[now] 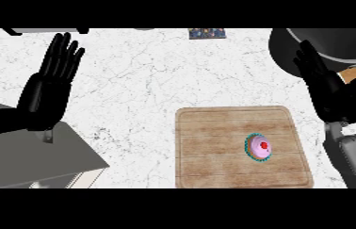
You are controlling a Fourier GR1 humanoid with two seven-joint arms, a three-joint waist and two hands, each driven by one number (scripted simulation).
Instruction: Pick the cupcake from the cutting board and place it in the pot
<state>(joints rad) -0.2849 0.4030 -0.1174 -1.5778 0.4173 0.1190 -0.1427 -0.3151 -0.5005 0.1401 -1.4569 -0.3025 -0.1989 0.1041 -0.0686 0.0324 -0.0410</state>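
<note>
My black left hand (9 o'clock) and right hand (3) are flat open, empty. Pink-frosted cupcake sits on the wooden cutting board at 5, round black pot at 1, so nothing's done yet.

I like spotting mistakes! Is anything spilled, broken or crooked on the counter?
Nothing stands out. The cupcake sits whole on the cutting board, no crumbs around it. The pot stands at the far right. The left hand and right hand are open, holding nothing.
</note>
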